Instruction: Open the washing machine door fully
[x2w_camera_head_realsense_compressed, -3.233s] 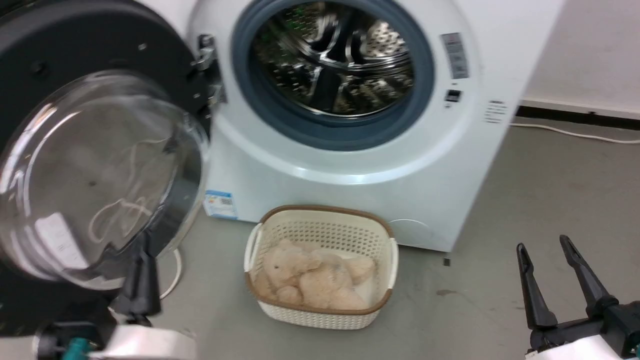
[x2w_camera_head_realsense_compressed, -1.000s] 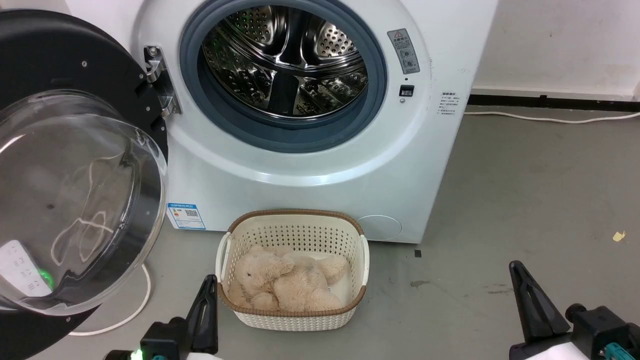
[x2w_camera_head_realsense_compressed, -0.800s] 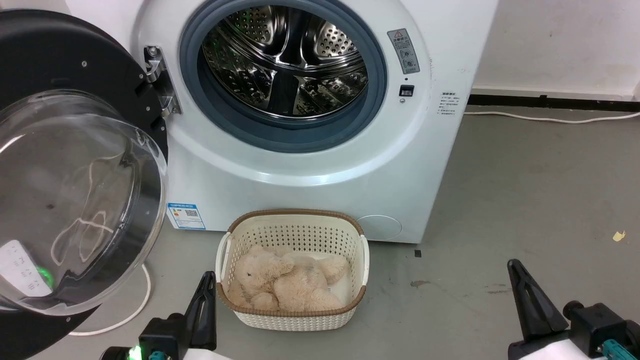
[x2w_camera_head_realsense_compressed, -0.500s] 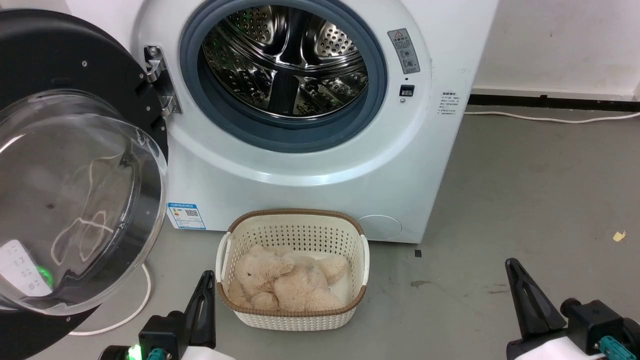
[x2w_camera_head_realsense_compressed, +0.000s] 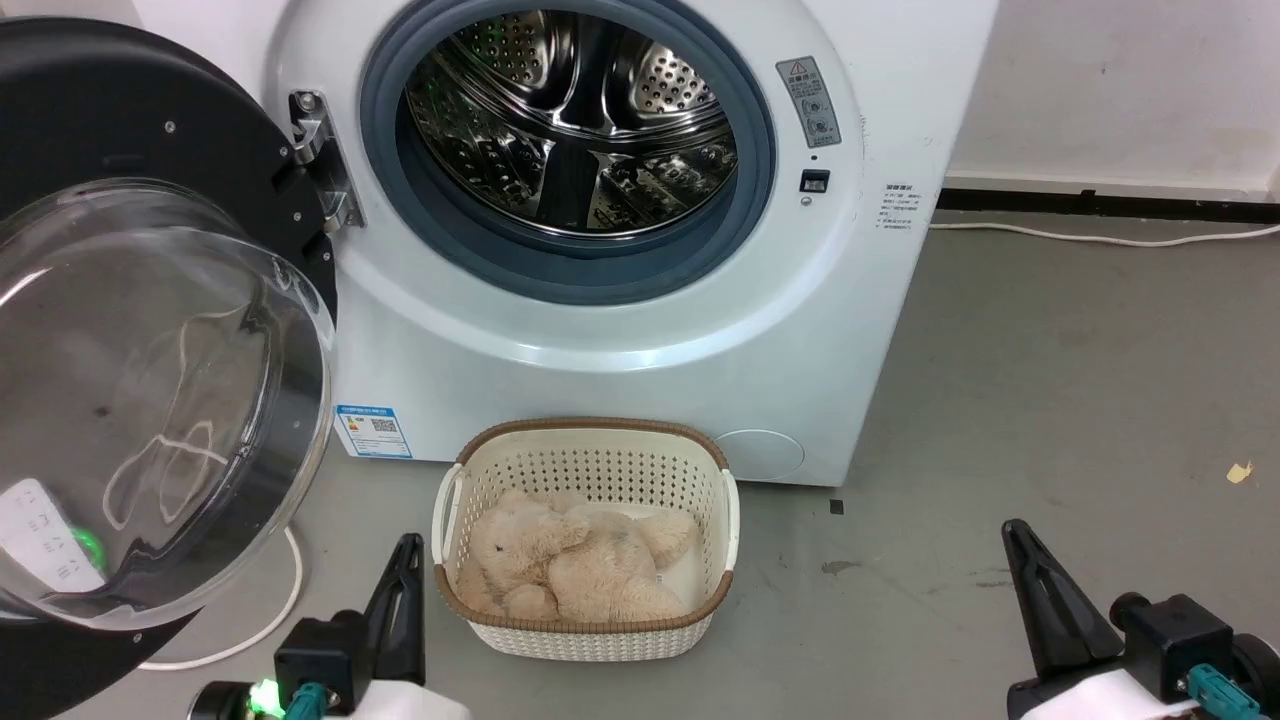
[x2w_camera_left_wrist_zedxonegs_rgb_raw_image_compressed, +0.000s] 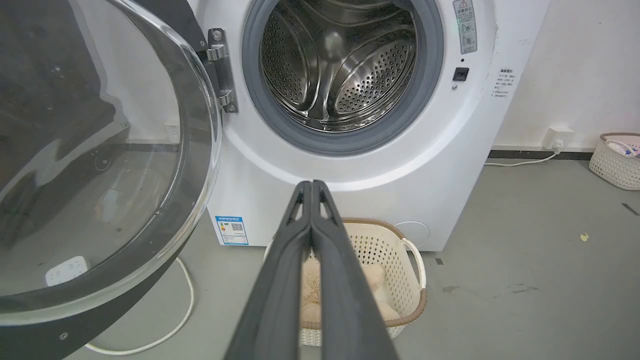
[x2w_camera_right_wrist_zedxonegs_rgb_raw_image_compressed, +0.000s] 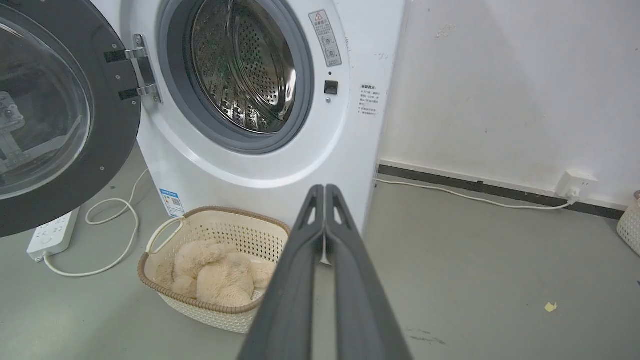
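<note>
The washing machine door (x2w_camera_head_realsense_compressed: 150, 380) stands swung wide to the left on its metal hinge (x2w_camera_head_realsense_compressed: 320, 160). It hangs clear of the washing machine (x2w_camera_head_realsense_compressed: 600, 340), with its black inner rim and bulging glass bowl turned out towards the room. The round opening is uncovered, so the grey rubber gasket (x2w_camera_head_realsense_compressed: 600, 280) and the perforated steel drum (x2w_camera_head_realsense_compressed: 575, 110) behind it are in plain sight. A blue label (x2w_camera_head_realsense_compressed: 372, 432) sits at the lower left corner of the white front panel. On the floor (x2w_camera_head_realsense_compressed: 1050, 380), close against the foot of the machine and below the opening, stands a cream basket (x2w_camera_head_realsense_compressed: 590, 427) with a brown rim, and a beige plush toy (x2w_camera_head_realsense_compressed: 570, 565) lies inside it. A white cable (x2w_camera_head_realsense_compressed: 295, 570) loops over the floor under the open door and runs to a power strip (x2w_camera_right_wrist_zedxonegs_rgb_raw_image_compressed: 50, 232) lying flat there. Another white cable (x2w_camera_head_realsense_compressed: 1100, 238) runs along the base of the wall to the right of the machine. The left gripper (x2w_camera_left_wrist_zedxonegs_rgb_raw_image_compressed: 311, 184) hangs low over the floor just beside the basket's near left corner, touching nothing; its two dark fingers are pressed together along their length and hold nothing. The right gripper (x2w_camera_right_wrist_zedxonegs_rgb_raw_image_compressed: 324, 187) is well apart to the right of the basket, over bare floor. Its fingers are likewise pressed tip to tip and empty, and they point towards the machine's right edge.
</note>
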